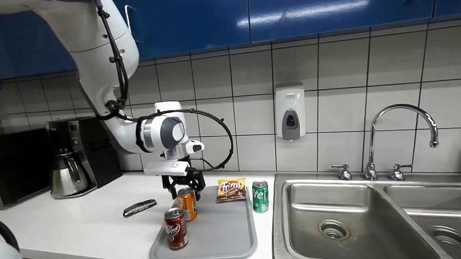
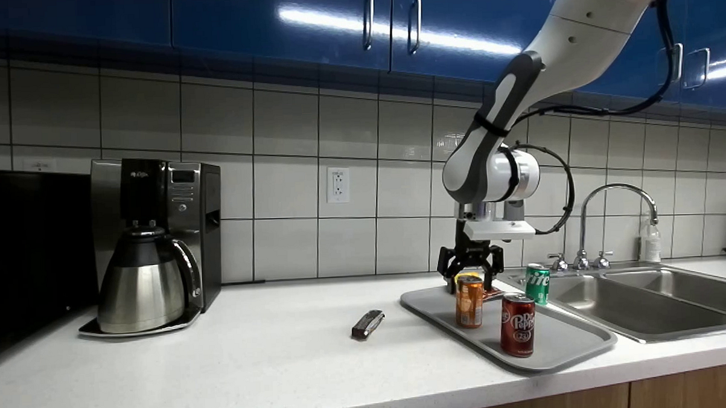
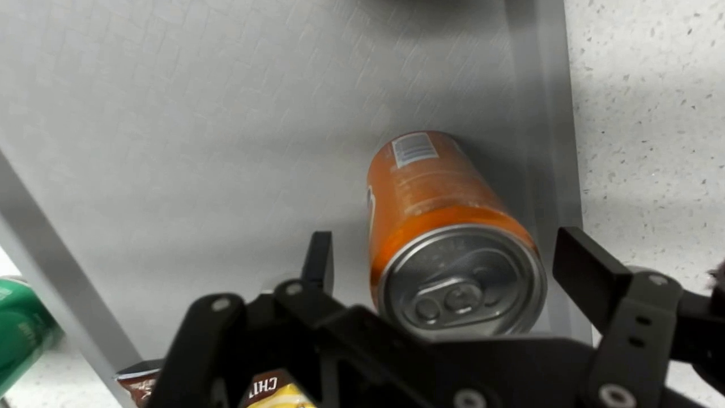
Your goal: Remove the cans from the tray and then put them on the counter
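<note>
On the grey tray [image 1: 226, 235] stand the orange can [image 1: 188, 207] and, nearer the front edge, the dark red can [image 1: 176, 230]. The green can [image 1: 260, 197] is upright on the pale counter [image 1: 96, 226], just off the tray's side by the sink; part of this green can [image 3: 20, 328] shows in the wrist view. My gripper [image 3: 444, 249] points down over the orange can [image 3: 442, 192], its fingers [image 3: 320, 258] spread to either side of the lid with gaps on both sides. In both exterior views the orange can partly hides the gripper [image 2: 469, 283].
A snack packet [image 1: 231, 190] lies at the tray's back. Beside the tray, a dark slim object [image 2: 367, 324] rests on the counter. A coffee maker [image 2: 160, 265] stands farther along, and a steel sink [image 1: 333, 206] borders the green can's side. Blue cabinets [image 1: 196, 23] hang above.
</note>
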You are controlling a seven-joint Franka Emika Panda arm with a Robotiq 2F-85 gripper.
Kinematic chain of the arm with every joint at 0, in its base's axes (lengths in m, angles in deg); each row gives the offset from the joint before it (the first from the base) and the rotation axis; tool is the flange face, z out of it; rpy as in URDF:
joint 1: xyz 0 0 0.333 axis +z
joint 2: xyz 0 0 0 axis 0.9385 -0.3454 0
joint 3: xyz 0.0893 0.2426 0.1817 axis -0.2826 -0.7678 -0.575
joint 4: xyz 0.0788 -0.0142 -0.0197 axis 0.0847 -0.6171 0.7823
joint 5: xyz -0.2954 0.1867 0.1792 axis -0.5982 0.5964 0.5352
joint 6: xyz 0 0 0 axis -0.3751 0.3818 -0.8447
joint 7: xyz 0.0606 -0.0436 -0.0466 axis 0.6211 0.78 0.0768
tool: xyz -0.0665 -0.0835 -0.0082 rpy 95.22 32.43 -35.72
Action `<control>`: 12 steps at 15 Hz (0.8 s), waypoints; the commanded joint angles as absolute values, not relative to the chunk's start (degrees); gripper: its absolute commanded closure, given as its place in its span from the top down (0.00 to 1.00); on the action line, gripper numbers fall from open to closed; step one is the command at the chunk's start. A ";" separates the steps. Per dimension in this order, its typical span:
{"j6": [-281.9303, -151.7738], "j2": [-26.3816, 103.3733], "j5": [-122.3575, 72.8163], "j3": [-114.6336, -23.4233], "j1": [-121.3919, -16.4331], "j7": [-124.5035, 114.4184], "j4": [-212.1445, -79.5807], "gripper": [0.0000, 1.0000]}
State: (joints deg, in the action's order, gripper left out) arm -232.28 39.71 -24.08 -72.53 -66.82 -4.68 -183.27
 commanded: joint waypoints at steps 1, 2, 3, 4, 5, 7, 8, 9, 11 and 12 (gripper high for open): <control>-232.48 38.52 -24.47 -72.82 -66.96 -4.20 -181.65 0.74; -232.50 38.37 -24.51 -72.78 -66.96 -4.23 -181.51 0.66; -232.48 38.27 -24.41 -72.81 -67.01 -4.13 -181.41 0.58; -232.49 38.22 -24.39 -72.81 -67.02 -4.09 -181.35 0.49; -232.52 38.25 -24.50 -72.77 -66.97 -4.14 -181.36 0.42; -232.78 38.92 -24.54 -72.83 -66.97 -3.95 -181.88 0.38; -232.79 38.98 -24.57 -72.83 -66.95 -3.95 -181.93 0.38; -232.85 39.06 -24.67 -72.79 -66.90 -4.04 -182.01 0.38; -233.08 39.60 -24.45 -72.91 -66.94 -3.90 -182.39 0.38; -233.31 40.01 -24.29 -73.00 -66.98 -3.77 -182.68 0.38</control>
State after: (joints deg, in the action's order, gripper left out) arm -232.61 38.70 -24.08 -72.53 -66.78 -4.67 -182.28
